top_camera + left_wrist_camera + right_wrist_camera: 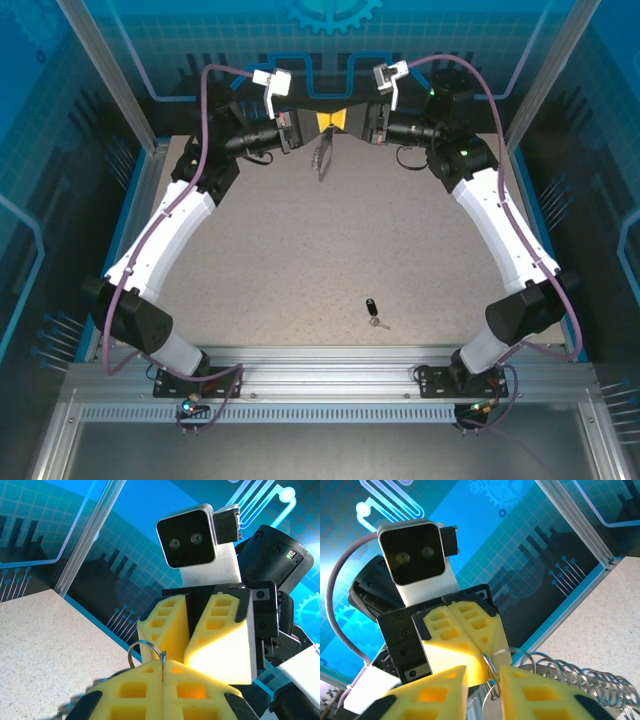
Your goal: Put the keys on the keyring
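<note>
Your left gripper (pixel 162 666) is pinching the stiff wire keyring (pixel 491 664) at the far edge, right gripper (pixel 484 674) slightly spread around it. The key (pixel 372 310) is tiny and light, lying well apart on the table (pixel 300 250); grab its black head

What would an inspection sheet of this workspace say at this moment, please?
Surface: speckled beige tabletop, largely bare.
Job's things: small key with black plastic head and silver blade lies loose on the tabletop, nearer the arm bases. The thin silvery metal keyring is held up at the far edge, with a silvery coiled wire hanging from it.
Clutter: nothing seen.
Grippers: left claw shut on the keyring; right claw facing it, jaws apart around the ring.
Cables: purple cables loop along both arms.
Surroundings: blue printed enclosure walls; aluminium rail at the near edge.
</note>
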Robot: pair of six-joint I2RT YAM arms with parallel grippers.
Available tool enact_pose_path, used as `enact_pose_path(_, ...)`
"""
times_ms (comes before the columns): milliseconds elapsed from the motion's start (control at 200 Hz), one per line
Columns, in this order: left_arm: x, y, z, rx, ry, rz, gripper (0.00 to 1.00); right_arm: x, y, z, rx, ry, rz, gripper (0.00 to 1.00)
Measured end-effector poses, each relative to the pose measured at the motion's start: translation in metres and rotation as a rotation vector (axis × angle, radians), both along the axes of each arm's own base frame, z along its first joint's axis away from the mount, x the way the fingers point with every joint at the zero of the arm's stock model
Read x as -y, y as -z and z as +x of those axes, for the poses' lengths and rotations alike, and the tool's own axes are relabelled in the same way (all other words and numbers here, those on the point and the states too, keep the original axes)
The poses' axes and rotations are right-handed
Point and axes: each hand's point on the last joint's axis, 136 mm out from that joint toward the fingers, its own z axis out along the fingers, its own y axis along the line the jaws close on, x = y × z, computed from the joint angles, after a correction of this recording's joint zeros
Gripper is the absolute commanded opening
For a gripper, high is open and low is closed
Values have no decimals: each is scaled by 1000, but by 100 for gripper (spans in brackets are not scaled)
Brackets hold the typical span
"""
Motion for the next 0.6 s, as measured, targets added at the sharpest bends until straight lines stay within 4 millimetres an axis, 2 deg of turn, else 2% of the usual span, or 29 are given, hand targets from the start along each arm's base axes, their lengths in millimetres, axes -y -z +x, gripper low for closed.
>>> enact_pose_path(70, 0, -2, -2, 7, 4, -2, 0, 0, 1, 1, -6, 8, -1, 0)
enact_pose_path(165, -1, -1, -1, 4, 3, -1, 0, 0, 1, 1, 2, 8, -6, 0)
enact_pose_path(240, -1, 0, -1, 2, 1, 2, 31, 0, 2, 1, 7, 9, -14, 0)
enact_pose_path(355, -4, 7, 5, -32, -33, 15, 61, 2, 2, 2, 21, 10, -18, 0)
enact_pose_path(470, -11, 9, 9, -61, -71, 16, 71, 11, 0, 8, 45, 21, -9, 0)
enact_pose_path(600, -21, 1, 11, -81, -99, -16, 73, 25, -6, 16, 81, 29, 15, 0)
